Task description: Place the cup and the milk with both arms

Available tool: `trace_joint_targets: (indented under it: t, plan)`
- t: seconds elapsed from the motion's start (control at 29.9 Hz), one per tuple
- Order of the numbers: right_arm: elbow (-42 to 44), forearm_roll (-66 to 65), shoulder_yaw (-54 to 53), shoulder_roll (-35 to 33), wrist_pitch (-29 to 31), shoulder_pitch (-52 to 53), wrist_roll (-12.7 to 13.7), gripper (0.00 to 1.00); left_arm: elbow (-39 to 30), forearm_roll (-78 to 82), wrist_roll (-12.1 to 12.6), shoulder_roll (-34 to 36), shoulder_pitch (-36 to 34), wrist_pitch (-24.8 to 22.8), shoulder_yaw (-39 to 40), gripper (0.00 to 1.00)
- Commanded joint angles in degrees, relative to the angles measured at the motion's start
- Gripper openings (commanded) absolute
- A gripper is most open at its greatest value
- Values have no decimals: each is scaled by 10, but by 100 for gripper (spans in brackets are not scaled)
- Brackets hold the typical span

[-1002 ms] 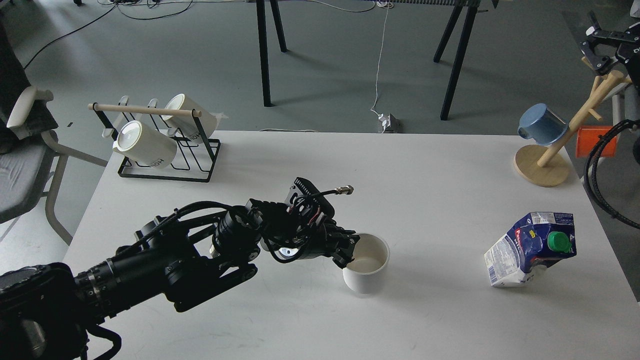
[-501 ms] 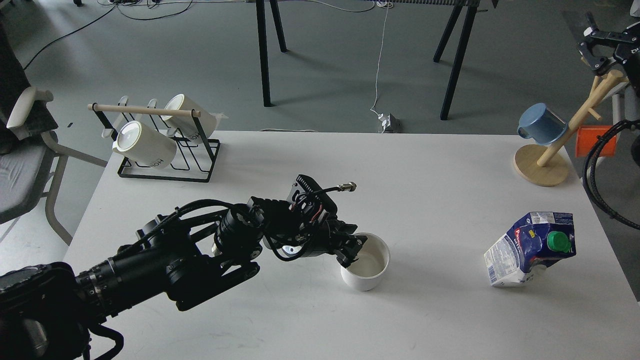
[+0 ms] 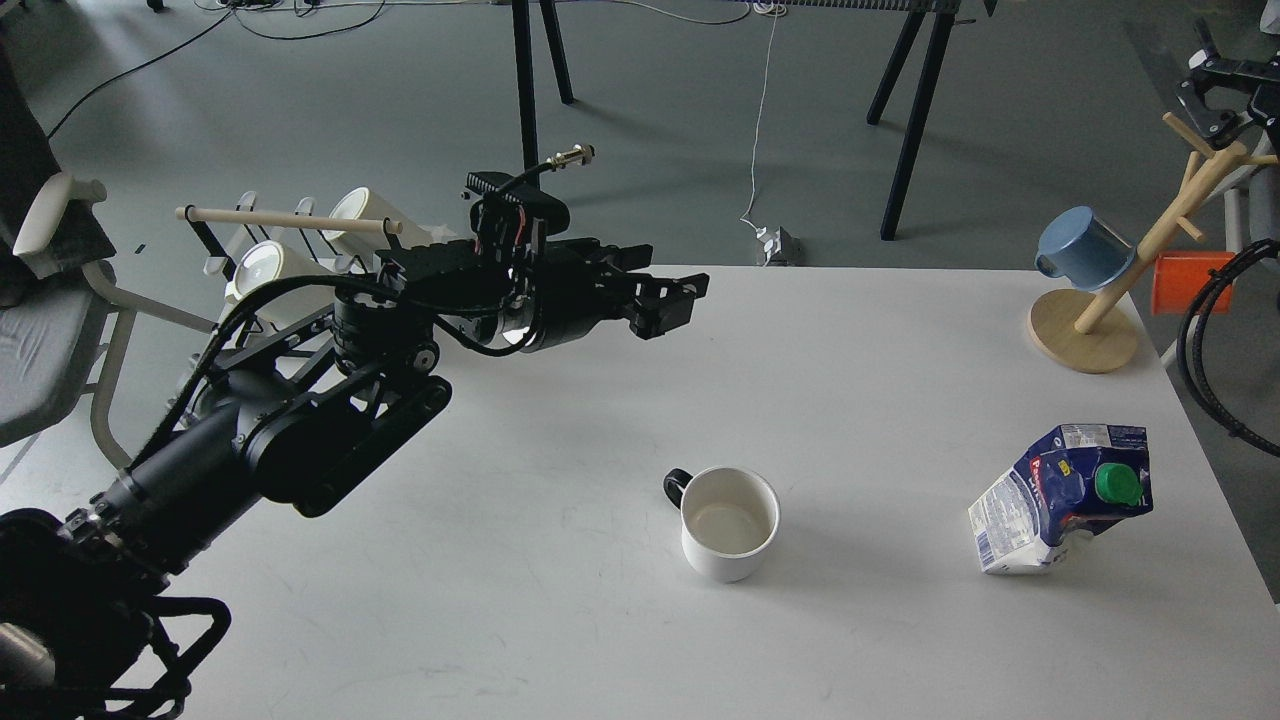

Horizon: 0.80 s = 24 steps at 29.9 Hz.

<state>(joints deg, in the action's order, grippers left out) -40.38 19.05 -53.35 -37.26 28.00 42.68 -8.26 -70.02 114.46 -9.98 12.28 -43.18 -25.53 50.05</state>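
We look down on the white surface, which carries everything, and our left arm now hangs high over its far part where half a second ago it reached down to the middle. The left tool has let go and lifted away: its fingers stand apart and hold nothing, well clear of the cup. A second ago that tool gripped the cup; now the cup stands upright and alone near the middle of the surface, its black handle turned to the left. We judge the cup's half of the task done. The milk sits untouched well to the right of the cup, near the right edge, standing upright, its green cap facing us. Our right tool shows only small and dark at the top right corner, by the wooden mug tree with its blue mug, and it is open. The milk, we think, is the right arm's job next.
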Motion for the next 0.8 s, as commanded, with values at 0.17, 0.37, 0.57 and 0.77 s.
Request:
trace_joint_targets:
  t: [0.17,0.37,0.57,0.77]
  plan:
    - [-156,8,-9,-46,0,-86,-21,100,-10,-336,-44,45,-14,-6,126,96]
    - [-219,33,-25,-125,0,-154,-26,100,15,-585,-51,117,-5,1,131,100]
    - [-258,179,-26,-192,0,-274,-26,100,48,-837,-47,176,19,-4,131,100]
    - [-303,208,-40,-208,0,-413,-54,100,103,-948,-49,176,22,1,133,100]
